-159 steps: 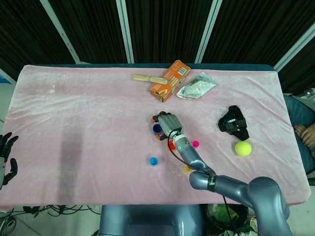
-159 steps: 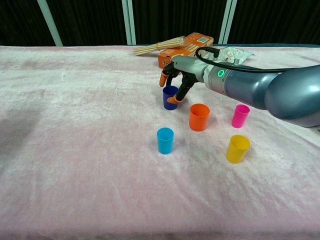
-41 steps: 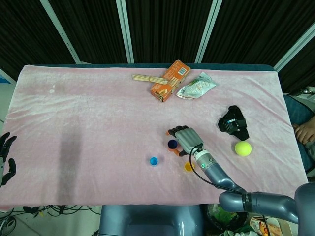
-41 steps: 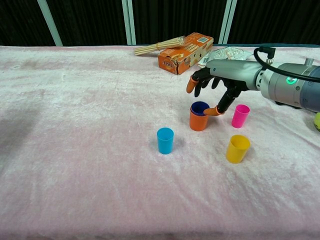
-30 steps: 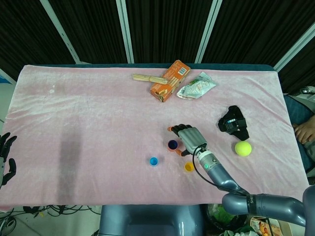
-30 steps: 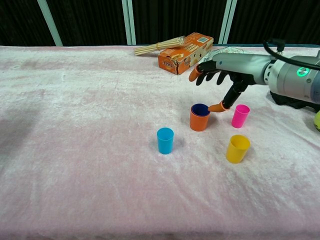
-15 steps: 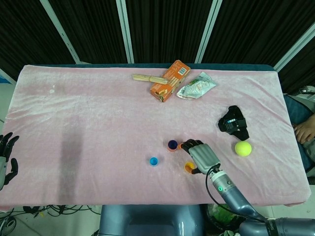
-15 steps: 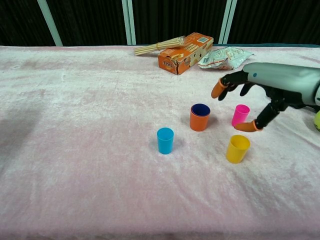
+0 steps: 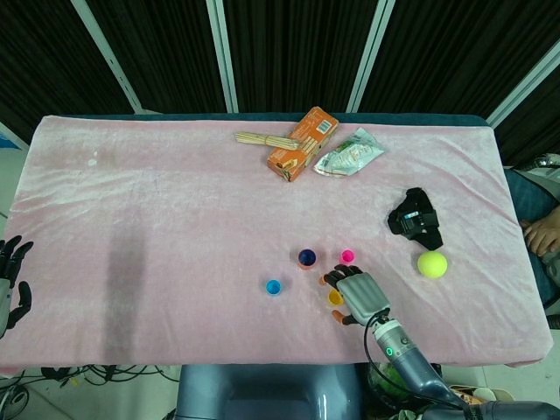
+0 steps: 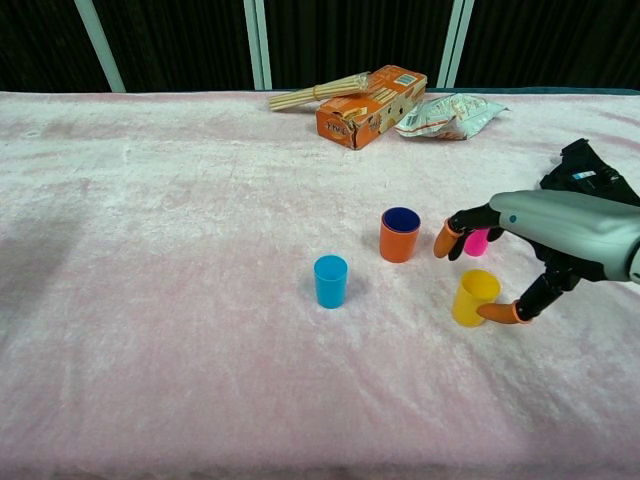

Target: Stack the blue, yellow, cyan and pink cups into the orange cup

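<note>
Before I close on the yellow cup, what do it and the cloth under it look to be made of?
The yellow cup looks like thin moulded plastic: uniform bright colour, smooth matte wall, crisp thin rim, open top; probably light and rigid. The table cover looks like pink velvet or plush fabric: soft nap with lighter and darker brushed patches, so likely somewhat grippy. The right hand hangs open beside the cup.

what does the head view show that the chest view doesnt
Only the head view shows the left hand off the table's left edge, open, and the yellow ball. Only the chest view shows the cups' sides, with the right hand's fingers spread around the yellow cup, not gripping. Both show the blue cup nested in the orange cup, plus the cyan cup and pink cup.
</note>
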{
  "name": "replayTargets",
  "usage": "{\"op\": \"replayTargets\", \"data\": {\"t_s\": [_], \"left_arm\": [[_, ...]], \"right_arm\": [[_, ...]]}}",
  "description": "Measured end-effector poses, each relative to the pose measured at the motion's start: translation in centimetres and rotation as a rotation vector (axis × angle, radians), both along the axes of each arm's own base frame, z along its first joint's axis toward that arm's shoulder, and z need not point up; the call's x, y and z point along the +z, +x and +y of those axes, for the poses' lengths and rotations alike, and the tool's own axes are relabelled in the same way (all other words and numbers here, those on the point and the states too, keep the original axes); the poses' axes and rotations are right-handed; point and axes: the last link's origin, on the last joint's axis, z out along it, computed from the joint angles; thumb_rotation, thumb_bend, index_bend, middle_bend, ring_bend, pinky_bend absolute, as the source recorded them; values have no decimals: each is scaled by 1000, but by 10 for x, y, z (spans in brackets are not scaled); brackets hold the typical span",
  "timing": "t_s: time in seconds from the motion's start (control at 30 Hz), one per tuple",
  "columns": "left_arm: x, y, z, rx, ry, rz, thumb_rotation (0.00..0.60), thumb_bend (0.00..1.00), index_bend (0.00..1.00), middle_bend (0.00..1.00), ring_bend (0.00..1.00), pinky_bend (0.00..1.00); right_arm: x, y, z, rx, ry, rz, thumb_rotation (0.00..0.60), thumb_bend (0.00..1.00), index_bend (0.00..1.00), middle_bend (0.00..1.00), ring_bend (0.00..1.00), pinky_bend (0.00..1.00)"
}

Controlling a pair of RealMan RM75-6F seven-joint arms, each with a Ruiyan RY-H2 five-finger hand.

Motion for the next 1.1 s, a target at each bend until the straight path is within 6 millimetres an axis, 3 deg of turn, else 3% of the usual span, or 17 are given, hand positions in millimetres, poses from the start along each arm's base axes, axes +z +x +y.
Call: {"op": "replayTargets", "data": {"t_s": [0.43,0.7,0.97,1.1], "left_arm": [[0,0,0,2,4,5,600,707,98,36,0,0],[0,0,0,2,3,9,600,707,98,36,0,0],[0,0,-1,2,5,8,600,707,98,36,0,0],[-1,1,-1,1,2,7,600,707,98,36,0,0]], "right_arm": [[-7,-14,-3,-26,-1,3,600,196,414,380,188,204],[-9,-17,-7,-21,-25,0,600,249,478,440,234,204],[-7,-13,-8,-18,-42,-26,600,276,503,456,248,204],[3,-6,-15,5,-65,-35,600,277,503,456,248,204]]}}
